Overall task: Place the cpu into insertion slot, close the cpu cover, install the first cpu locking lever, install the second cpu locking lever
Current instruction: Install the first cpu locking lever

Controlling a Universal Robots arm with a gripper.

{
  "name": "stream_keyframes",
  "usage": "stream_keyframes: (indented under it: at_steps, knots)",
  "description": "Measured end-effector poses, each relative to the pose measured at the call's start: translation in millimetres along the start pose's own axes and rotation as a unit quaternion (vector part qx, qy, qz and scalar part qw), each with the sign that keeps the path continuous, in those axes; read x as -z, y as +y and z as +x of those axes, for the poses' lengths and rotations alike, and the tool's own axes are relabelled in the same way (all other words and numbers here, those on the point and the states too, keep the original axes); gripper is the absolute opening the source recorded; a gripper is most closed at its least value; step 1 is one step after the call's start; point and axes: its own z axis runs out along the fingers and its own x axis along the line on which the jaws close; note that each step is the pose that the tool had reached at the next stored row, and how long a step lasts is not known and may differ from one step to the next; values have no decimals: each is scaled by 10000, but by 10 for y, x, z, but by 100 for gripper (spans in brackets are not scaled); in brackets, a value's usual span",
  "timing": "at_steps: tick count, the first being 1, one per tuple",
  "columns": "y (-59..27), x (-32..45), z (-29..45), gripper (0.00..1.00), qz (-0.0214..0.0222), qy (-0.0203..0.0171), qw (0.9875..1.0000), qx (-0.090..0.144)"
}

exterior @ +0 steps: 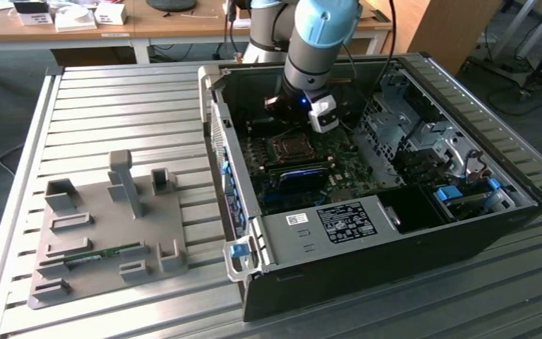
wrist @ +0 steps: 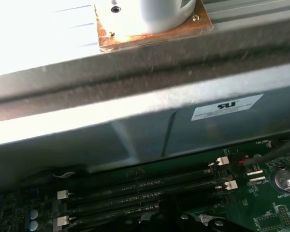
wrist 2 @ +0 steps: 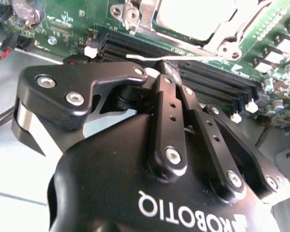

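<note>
In the exterior view my gripper [exterior: 301,113] reaches down into the open computer case, just above the insertion slot [exterior: 290,147] on the green board. The second wrist view shows the cpu [wrist 2: 193,14], grey-topped, lying in the slot with the cpu cover [wrist 2: 221,39] folded down around it. My gripper [wrist 2: 165,67] is shut, its black fingers [wrist 2: 166,111] pressed together. A thin bright locking lever [wrist 2: 193,57] runs across right at the fingertips. It is not pinched; whether it is touched is hidden.
Long black memory slots [wrist 2: 212,79] lie between gripper and socket, also in the first wrist view [wrist: 135,186] below the case wall [wrist: 135,121]. Drive cages [exterior: 422,134] crowd the case's right. A grey fixture plate [exterior: 111,233] holding a memory stick [exterior: 101,252] sits at the exterior view's left.
</note>
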Motion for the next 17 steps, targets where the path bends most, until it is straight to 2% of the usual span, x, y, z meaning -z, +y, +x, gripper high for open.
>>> stream_keyframes:
  at_steps: [4,13,17]
  knots:
    - [20,54,-1,11,0,-1,10000,0]
    - [9,41,62,11,-28,-7,10000,2]
    - [17,53,68,11,-29,-7,10000,3]
